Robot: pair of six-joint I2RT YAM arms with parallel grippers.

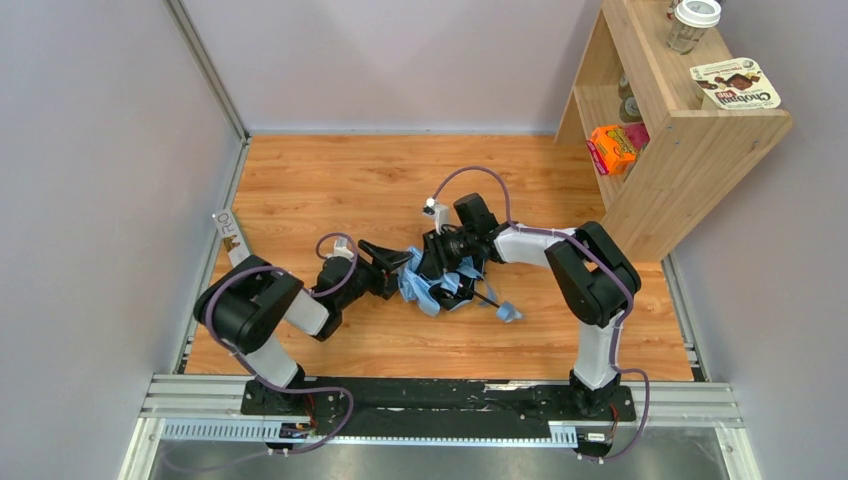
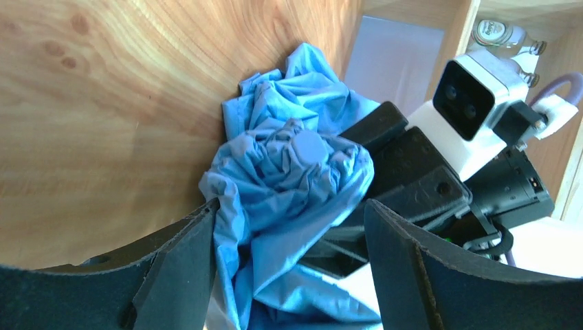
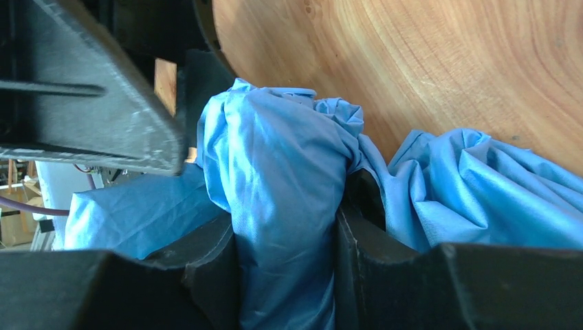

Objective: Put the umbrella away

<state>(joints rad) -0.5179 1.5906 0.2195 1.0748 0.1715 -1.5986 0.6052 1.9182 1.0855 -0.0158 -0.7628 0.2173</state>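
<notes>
The umbrella (image 1: 432,287) lies folded and crumpled on the wooden floor, a light blue bundle of fabric with a dark shaft running to its small blue handle (image 1: 508,312). My right gripper (image 3: 285,227) is shut on a bunched fold of the umbrella (image 3: 282,179), pressing it from both sides. My left gripper (image 2: 292,213) is open wide, its jaws on either side of the canopy's gathered top (image 2: 302,165); the fabric brushes its left finger (image 2: 185,254). In the top view the left gripper (image 1: 398,262) meets the right gripper (image 1: 440,262) over the bundle.
A wooden shelf unit (image 1: 690,150) stands at the back right, holding an orange box (image 1: 612,148), a jar (image 1: 692,22) and a snack box (image 1: 735,85). Grey walls close the left and back. A metal rail (image 1: 440,400) runs along the near edge.
</notes>
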